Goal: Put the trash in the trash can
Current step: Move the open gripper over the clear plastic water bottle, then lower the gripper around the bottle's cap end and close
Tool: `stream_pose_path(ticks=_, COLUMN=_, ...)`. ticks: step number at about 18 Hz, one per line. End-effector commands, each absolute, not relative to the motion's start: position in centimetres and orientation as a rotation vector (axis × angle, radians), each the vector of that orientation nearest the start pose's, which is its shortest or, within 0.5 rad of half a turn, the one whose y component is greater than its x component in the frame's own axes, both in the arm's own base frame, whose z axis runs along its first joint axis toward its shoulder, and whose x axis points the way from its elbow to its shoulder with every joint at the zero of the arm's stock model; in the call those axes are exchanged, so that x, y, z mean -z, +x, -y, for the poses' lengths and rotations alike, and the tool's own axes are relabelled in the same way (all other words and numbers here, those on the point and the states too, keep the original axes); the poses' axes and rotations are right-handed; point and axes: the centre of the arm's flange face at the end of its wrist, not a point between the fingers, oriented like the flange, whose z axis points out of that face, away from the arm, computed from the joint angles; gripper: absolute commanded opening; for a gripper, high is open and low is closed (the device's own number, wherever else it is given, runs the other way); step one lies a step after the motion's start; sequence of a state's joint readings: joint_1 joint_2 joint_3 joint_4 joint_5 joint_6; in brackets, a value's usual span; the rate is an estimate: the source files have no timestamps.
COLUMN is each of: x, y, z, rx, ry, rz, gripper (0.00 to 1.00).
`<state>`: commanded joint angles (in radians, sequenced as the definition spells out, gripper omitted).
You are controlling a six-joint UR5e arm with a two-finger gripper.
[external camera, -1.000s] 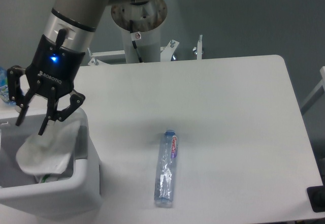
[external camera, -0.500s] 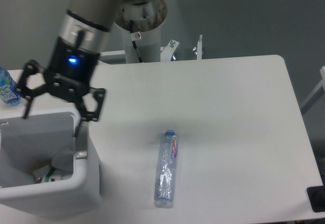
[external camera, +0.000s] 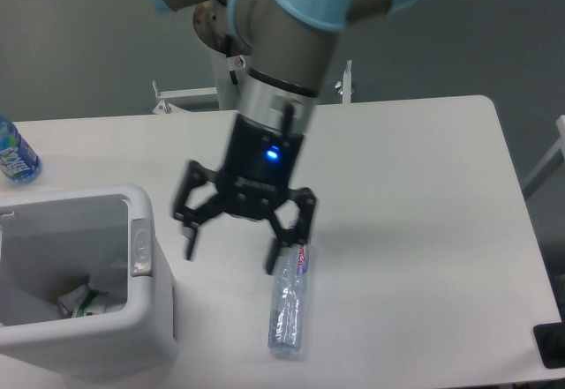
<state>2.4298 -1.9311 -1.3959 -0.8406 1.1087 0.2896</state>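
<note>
Fingers of the black two-finger gripper (external camera: 231,258) stand spread wide above the white table (external camera: 415,195), grasping nothing. The crushed clear plastic bottle with its red-and-purple label (external camera: 289,302) lies flat just below the gripper's left-hand fingertip, its capped end under that finger (contact cannot be told from this angle). The boxy white plastic trash can with a grey tab (external camera: 141,314) stands to the gripper's right, near but apart, and clear plastic rubbish with a green-and-white piece lies in its bottom. An upright blue-labelled water bottle (external camera: 15,153) sits well off to the far right, beyond the can.
</note>
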Motion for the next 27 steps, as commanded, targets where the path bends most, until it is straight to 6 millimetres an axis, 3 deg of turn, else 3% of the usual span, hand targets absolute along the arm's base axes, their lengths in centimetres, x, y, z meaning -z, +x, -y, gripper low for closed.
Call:
stream_pose_path(ticks=6, x=-35.6, y=-43.0, z=-58.0, rx=0.044, ry=-2.584, rz=0.439, gripper=1.0)
stream_pose_path(ticks=8, x=-33.1, y=-43.6, z=-58.2, rx=0.036, ry=-2.629, rz=0.393, gripper=1.0)
stream_pose_path(ticks=14, x=-28.6, y=-42.9, z=-57.9, rx=0.047, ry=-2.708, rz=0.416, gripper=1.0)
stream_pose_path(ticks=20, x=-24.8, y=-41.0, z=-60.9, rx=-0.024, ry=-2.813, rz=0.371, gripper=1.0)
stream_pose_path(ticks=27, x=-22.4, y=-38.8, z=-62.9, rx=0.0, ry=-2.848, rz=0.323, gripper=1.0)
